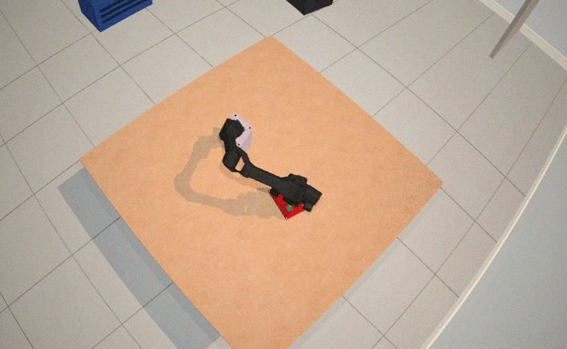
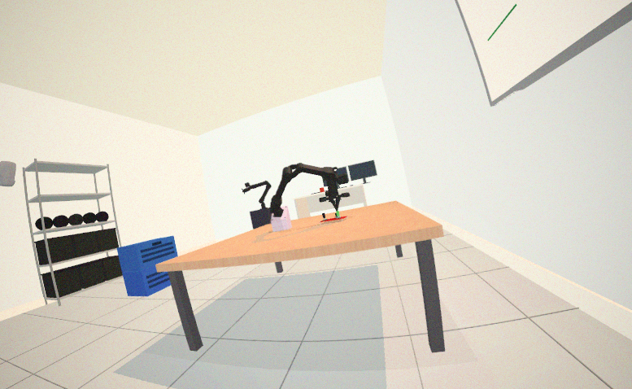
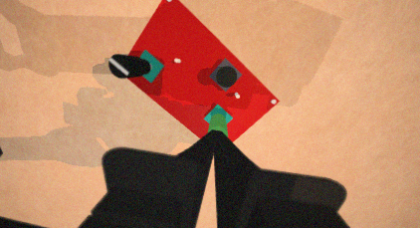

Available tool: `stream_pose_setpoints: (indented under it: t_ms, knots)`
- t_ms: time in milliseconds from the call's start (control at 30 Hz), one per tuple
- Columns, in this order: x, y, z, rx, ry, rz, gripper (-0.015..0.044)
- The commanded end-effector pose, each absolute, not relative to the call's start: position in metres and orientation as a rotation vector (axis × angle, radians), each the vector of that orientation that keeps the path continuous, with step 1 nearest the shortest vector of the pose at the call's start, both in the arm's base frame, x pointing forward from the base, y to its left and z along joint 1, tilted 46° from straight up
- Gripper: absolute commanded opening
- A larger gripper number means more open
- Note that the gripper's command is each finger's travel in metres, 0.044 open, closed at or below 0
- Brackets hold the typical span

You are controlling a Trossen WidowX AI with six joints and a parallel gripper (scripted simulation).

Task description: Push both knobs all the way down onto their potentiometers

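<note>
The red circuit board [image 1: 286, 214] [image 2: 327, 220] [image 3: 166, 26] lies under the arm. In the wrist view a tall black knob [image 3: 130, 67] with a white line stands over a teal potentiometer [image 3: 155, 67] at the board's left; the same black knob also shows in the exterior view [image 2: 324, 215]. A green knob [image 3: 218, 124] [image 2: 337, 213] is on the second teal potentiometer [image 3: 218, 109] near the board's lower corner. My gripper [image 3: 215, 134] [image 2: 336, 209] is shut and empty, its tips together at the top of the green knob. They partly hide it, and its gap above the potentiometer cannot be told.
A dark round part [image 3: 226, 77] on a grey square base stands to the right of the black knob in the wrist view, with small white parts nearby. The pale pink arm base [image 1: 244, 137] [image 2: 281, 222] stands on the wooden table [image 1: 341, 142] [image 2: 357, 232]. The arm arches from it to the board.
</note>
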State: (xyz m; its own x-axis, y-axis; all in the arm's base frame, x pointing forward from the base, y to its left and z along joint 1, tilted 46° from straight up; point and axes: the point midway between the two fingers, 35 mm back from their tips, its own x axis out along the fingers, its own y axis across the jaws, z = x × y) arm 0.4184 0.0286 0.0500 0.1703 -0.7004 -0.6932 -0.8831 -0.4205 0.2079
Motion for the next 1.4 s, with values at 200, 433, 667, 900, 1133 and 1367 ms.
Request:
stream_pose_setpoints:
  t_ms: [200,433,667,900,1133,1367]
  knots:
    - [0.417,0.039,0.06,-2.206,1.525,1.084,0.0]
    - [0.417,0.034,0.056,-2.204,1.533,1.091,0.0184]
    - [0.37,0.044,0.05,-2.171,1.531,1.096,0.0368]
    - [0.288,0.051,0.044,-2.181,1.528,1.102,0.044]
    - [0.236,0.044,0.038,-2.204,1.529,1.098,0.044]
    - [0.236,0.044,0.038,-2.204,1.529,1.098,0.044]
